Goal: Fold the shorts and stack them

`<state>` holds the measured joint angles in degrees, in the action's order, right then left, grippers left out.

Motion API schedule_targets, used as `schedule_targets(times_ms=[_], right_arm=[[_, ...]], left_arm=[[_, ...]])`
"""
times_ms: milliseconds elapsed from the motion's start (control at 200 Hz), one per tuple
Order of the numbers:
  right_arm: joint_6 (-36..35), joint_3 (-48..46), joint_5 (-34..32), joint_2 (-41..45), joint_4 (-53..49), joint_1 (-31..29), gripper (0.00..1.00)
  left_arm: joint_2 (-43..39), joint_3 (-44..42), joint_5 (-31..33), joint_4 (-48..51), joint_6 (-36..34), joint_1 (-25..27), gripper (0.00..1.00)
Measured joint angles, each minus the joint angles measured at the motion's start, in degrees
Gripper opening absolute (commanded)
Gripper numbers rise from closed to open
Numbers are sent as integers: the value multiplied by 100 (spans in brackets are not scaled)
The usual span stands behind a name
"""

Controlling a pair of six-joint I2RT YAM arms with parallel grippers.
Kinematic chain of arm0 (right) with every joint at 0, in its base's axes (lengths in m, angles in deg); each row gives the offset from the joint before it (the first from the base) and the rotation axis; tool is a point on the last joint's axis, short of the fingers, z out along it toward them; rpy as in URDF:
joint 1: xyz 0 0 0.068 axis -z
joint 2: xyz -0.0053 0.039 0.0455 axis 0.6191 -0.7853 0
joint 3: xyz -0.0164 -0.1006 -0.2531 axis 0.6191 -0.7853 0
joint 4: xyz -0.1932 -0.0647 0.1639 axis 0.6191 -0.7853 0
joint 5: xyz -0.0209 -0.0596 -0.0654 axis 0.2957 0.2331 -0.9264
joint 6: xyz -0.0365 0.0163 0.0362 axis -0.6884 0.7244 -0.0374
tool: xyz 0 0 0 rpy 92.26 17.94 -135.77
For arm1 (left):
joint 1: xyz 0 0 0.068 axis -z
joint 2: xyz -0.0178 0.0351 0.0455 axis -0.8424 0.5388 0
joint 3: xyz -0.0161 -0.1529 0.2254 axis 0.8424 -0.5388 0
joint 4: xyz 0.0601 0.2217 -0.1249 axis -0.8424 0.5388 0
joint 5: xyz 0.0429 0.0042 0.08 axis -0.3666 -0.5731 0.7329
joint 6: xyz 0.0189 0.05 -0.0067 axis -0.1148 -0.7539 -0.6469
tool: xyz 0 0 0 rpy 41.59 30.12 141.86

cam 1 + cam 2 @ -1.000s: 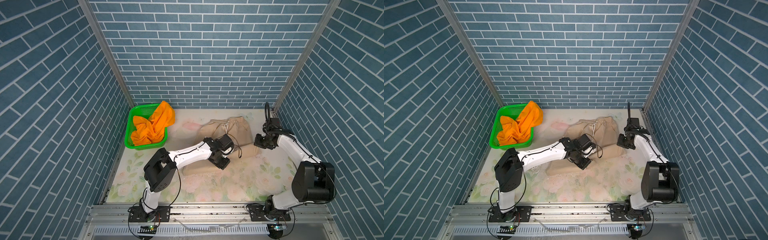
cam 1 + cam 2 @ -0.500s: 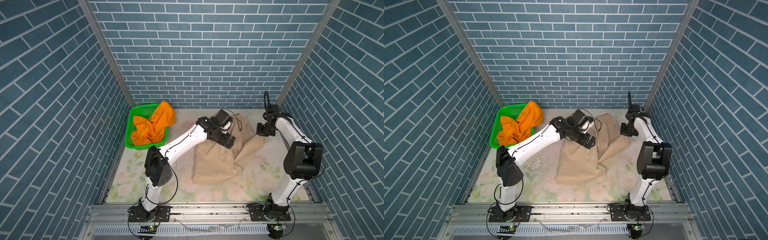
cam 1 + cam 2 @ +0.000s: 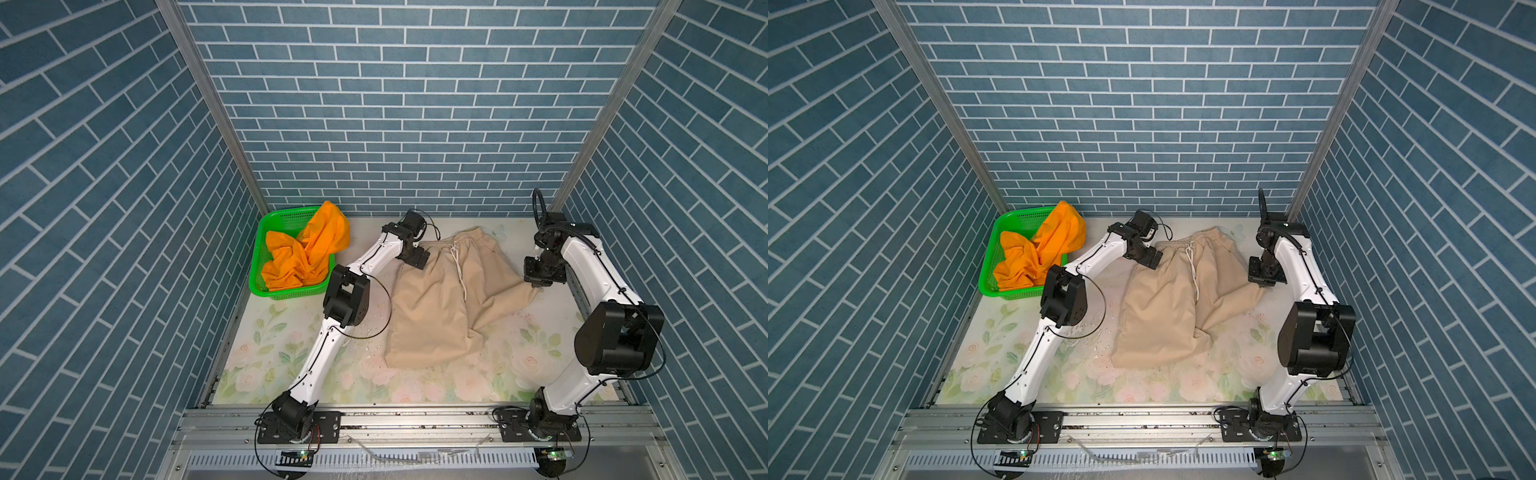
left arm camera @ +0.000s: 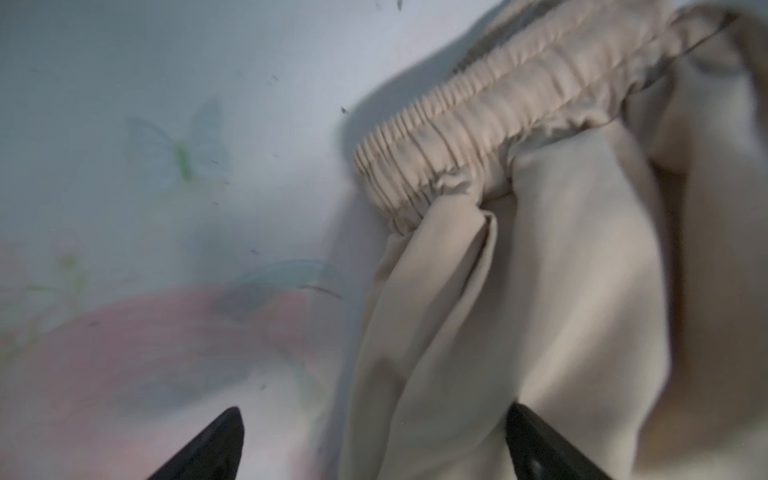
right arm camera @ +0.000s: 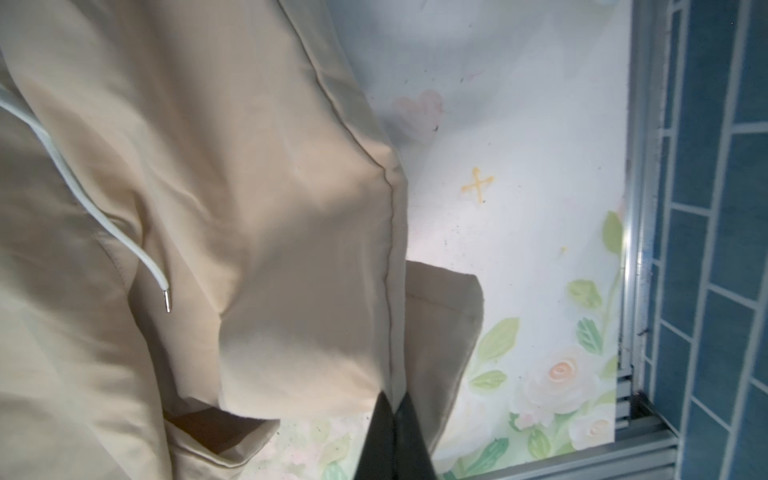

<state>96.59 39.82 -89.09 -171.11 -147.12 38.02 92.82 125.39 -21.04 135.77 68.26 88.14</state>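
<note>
Left fingers [image 4: 208,449]: spread wide and holding nothing, poised just above the beige shorts [image 3: 436,307] beside the left end of the gathered waistband [image 4: 478,137].
Right fingers [image 5: 392,440]: pressed together, pinching the side seam of one leg of the beige shorts close to its hem.
Beige shorts: lying mostly flat at the far middle of the floral surface [image 3: 270,357], waistband toward the far edge. One leg runs toward the near edge and the other splays toward the right edge. The white drawstring [image 3: 459,270] trails loose down the front.
Orange shorts [image 3: 303,253]: crumpled in the green basket [image 3: 291,293] at the far left corner, with part draped over its rim.
Handling: likely light, thin and limp. The cloth should sag and drag from a single pinch, and it looks smooth enough to slip. Nothing here is fragile.
Where to hold: the waistband ends, where thick gathered elastic gives the firmest bite, and the hem corners for the legs. Avoid the drawstring, which would probably just pull through.
</note>
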Motion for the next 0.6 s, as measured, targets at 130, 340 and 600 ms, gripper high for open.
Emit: schedule_targets(times_ms=[130,340,600], right_arm=[[-4,595,-140,-192,-164,-76,0],[-22,955,-138,-1158,-105,-109,1],[-35,155,216,-933,459,-98,46]], left_arm=[[0,74,-326,-76,72,-31,100],[-11,-68,-752,-234,90,-85,64],[-50,-208,-761,-238,52,-83,0]])
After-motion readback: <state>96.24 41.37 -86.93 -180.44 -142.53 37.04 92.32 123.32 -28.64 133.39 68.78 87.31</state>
